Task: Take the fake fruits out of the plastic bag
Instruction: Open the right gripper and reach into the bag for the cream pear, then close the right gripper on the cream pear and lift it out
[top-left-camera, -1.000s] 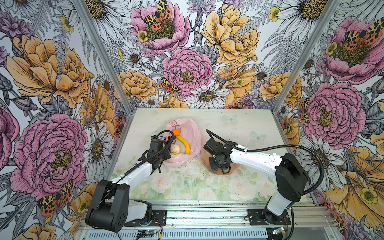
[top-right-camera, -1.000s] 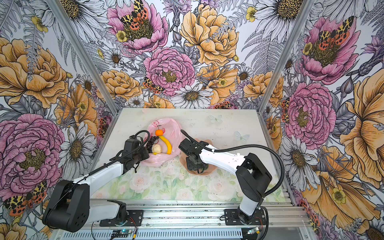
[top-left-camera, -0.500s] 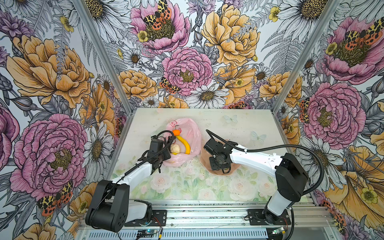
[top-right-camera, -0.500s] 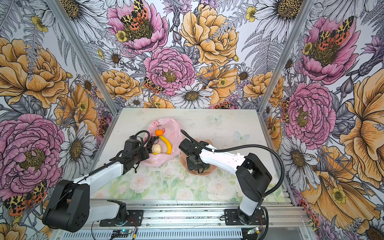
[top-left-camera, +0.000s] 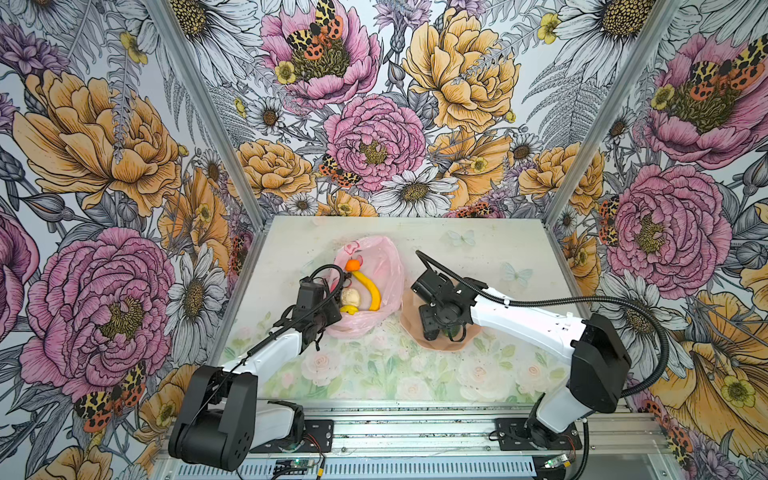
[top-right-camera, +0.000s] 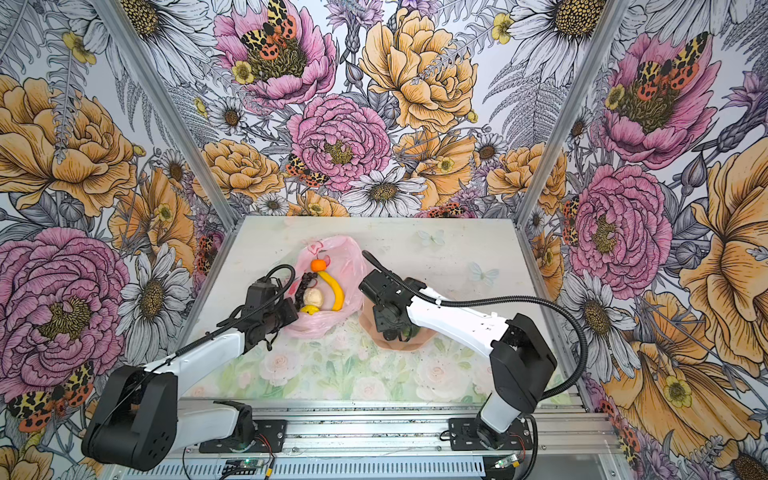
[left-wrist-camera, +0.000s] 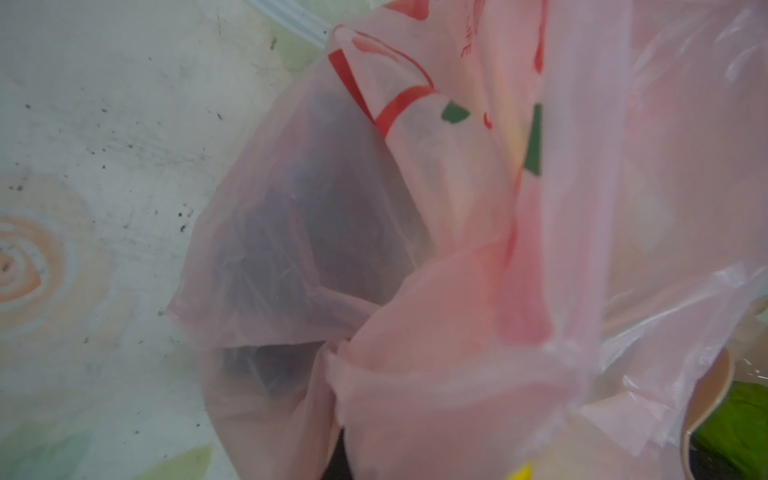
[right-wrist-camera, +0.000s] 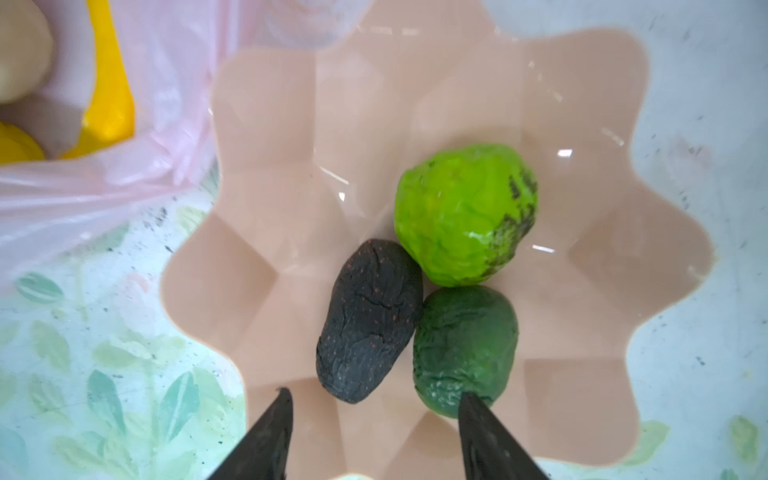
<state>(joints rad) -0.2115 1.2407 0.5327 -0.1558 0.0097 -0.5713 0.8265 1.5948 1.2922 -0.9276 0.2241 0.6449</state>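
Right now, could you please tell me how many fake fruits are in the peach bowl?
3, clustered in the bowl: a bright green lime, a darker green lime beside it, a dark avocado touching both. One rim edge is cropped; another might hide there.

This looks like a robotics lab test cell rather than a home, though nothing beyond the booth is in view. Flat wall panels printed with oversized peonies and daisies (top-left-camera: 374, 137) close it in, joined by bare aluminium corner posts (top-left-camera: 216, 124). The pale tabletop printed with roses and butterflies (top-left-camera: 478, 257) ends at a slotted aluminium rail (top-left-camera: 415, 432). A white-and-black robot arm (top-left-camera: 274, 353) and its twin (top-left-camera: 532, 328) are bolted there on black base plates (top-left-camera: 318, 434). A small bare circuit board with loose wires (top-left-camera: 297, 462) sits at the front edge. The only goods are small plastic toy fruits (top-left-camera: 372, 286) in a thin pale-pink plastic bag (top-left-camera: 388, 266) and a peach bowl.
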